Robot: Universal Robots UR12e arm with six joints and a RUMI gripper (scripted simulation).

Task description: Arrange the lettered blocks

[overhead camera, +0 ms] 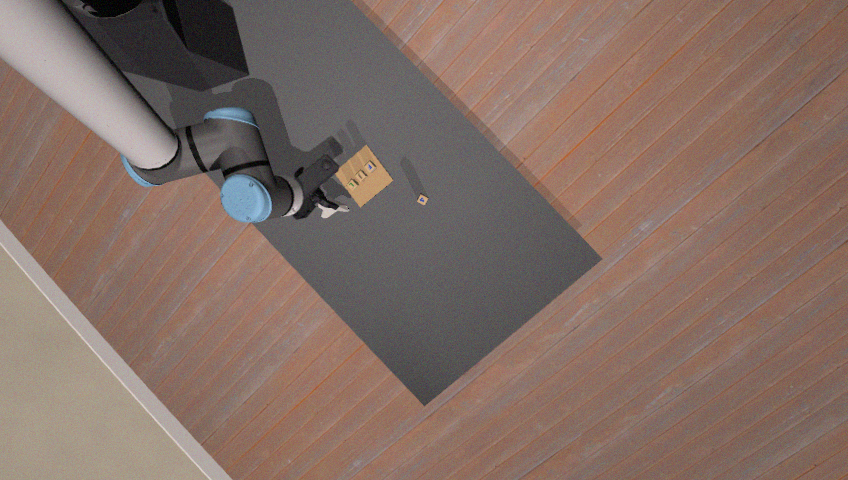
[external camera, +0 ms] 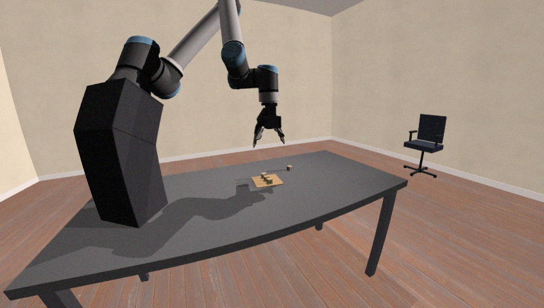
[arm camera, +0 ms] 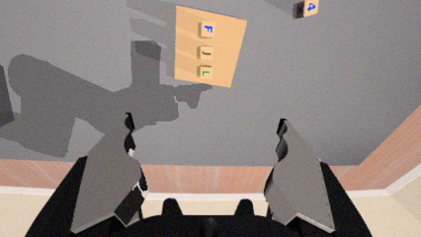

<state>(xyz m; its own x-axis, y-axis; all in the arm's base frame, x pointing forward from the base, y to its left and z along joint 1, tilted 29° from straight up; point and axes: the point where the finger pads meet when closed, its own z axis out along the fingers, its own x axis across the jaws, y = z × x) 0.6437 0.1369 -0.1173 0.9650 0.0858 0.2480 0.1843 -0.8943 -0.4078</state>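
Note:
The tan mat [overhead camera: 376,189] [external camera: 276,183] [arm camera: 227,59] bears three blocks in a straight row with small gaps. From the base's left to right they are the blue F block [overhead camera: 370,167] [arm camera: 208,30], dark J block [overhead camera: 361,174] [arm camera: 206,52] and green L block [overhead camera: 351,183] [arm camera: 205,72]. F and L have their tops pointing away from the base; J's turn is hard to read. L sits near the mat's edge. The fourth block [overhead camera: 421,199] [external camera: 289,167] [arm camera: 310,7], showing a blue 4, lies off the mat. My gripper [external camera: 269,144] [arm camera: 208,117] is open and empty, high above the table.
The dark grey table [overhead camera: 452,285] [external camera: 324,198] carries the mat and the robot's black pedestal [external camera: 122,152]. The arm's shadow falls across the table beside the mat. An office chair [external camera: 423,145] stands on the floor beyond the table.

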